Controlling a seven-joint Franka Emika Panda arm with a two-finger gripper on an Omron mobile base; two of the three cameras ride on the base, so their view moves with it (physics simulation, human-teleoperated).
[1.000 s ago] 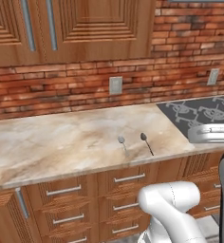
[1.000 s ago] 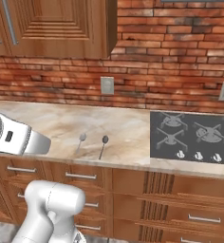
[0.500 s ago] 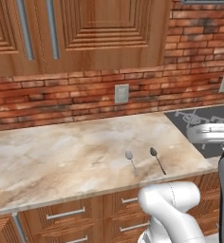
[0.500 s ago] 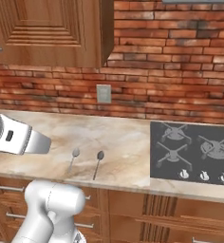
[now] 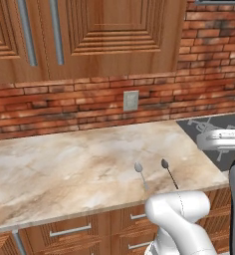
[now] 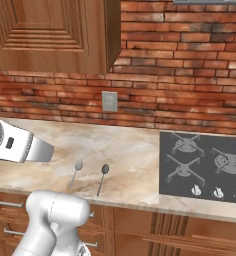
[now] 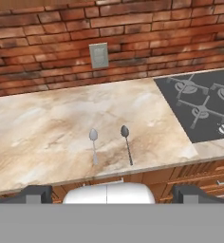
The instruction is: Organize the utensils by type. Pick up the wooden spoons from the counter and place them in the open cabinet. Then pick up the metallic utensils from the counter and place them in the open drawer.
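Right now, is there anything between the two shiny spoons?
No. In the hand view, only bare counter lies between the paler metal spoon and the darker metal spoon.

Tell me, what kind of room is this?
It looks like a kitchen. There is a dark grey stovetop with burners and knobs set into a beige marble-look counter, brown wooden cabinets hang on the red brick wall above, and two thin grey metal spoons lie on the counter.
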